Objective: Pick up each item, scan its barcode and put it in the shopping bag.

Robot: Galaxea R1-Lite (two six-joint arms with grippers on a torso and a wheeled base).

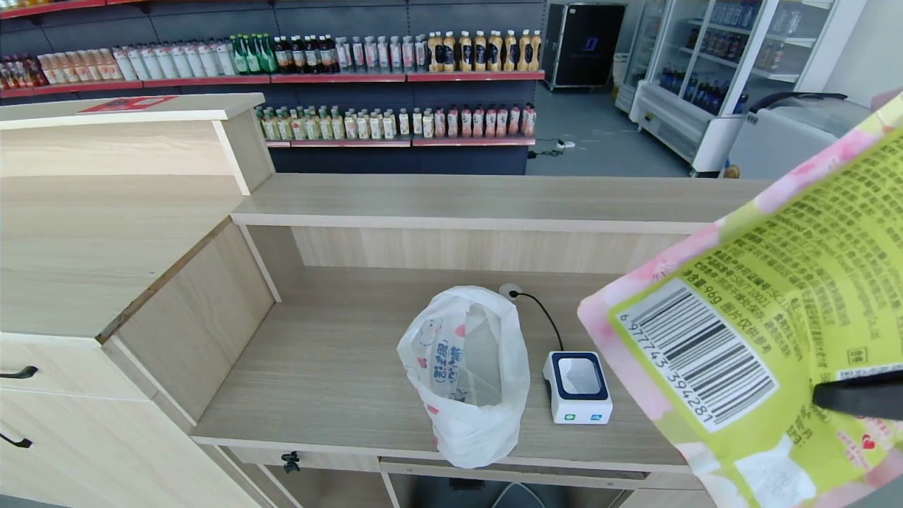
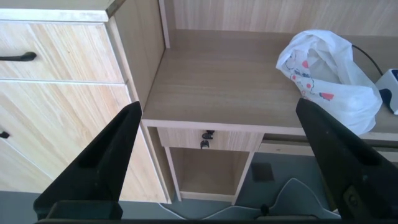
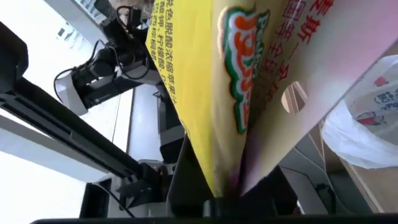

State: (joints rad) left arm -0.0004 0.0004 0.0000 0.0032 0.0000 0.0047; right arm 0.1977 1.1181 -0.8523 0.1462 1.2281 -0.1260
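Note:
A green and pink snack bag (image 1: 776, 331) hangs high at the right of the head view, its barcode side facing the camera. My right gripper (image 1: 829, 394) is shut on it, one dark finger lying across its lower part. In the right wrist view the snack bag (image 3: 249, 93) rises from the right gripper (image 3: 224, 202). The white plastic shopping bag (image 1: 465, 374) stands open on the counter, just left of the white barcode scanner (image 1: 577, 384). My left gripper (image 2: 217, 168) is open with nothing in it, low in front of the counter's edge and left of the shopping bag (image 2: 329, 74).
The wooden counter (image 1: 317, 381) has a raised ledge behind and a taller cabinet (image 1: 106, 247) with drawers on the left. The scanner's black cable (image 1: 543, 310) runs to the back. A drawer lock (image 2: 204, 140) sits under the counter's front edge. Drink shelves and fridges stand far behind.

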